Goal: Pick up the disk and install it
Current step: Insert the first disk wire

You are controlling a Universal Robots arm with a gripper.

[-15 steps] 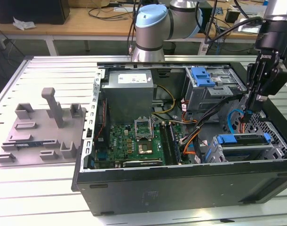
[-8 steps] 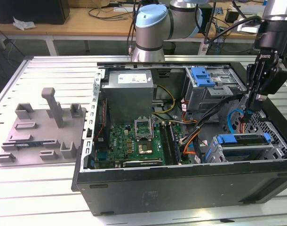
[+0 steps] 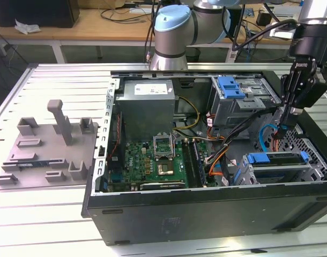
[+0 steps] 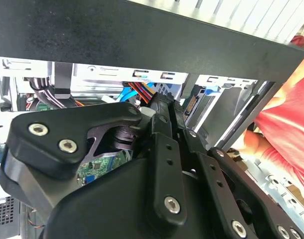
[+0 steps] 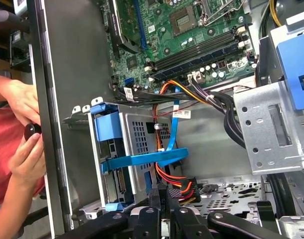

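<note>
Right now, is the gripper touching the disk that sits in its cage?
Cannot tell. In the first wrist view the gripper ends at the cables beside the cage holding the disk; neither contact nor a gap shows plainly.

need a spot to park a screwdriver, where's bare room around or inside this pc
Bare table borders the grey fixture on the exterior view's left, both toward and away from the camera. Inside the computer case, cables crowd the gap between the drive cages, and the gripper hangs close by.
</note>
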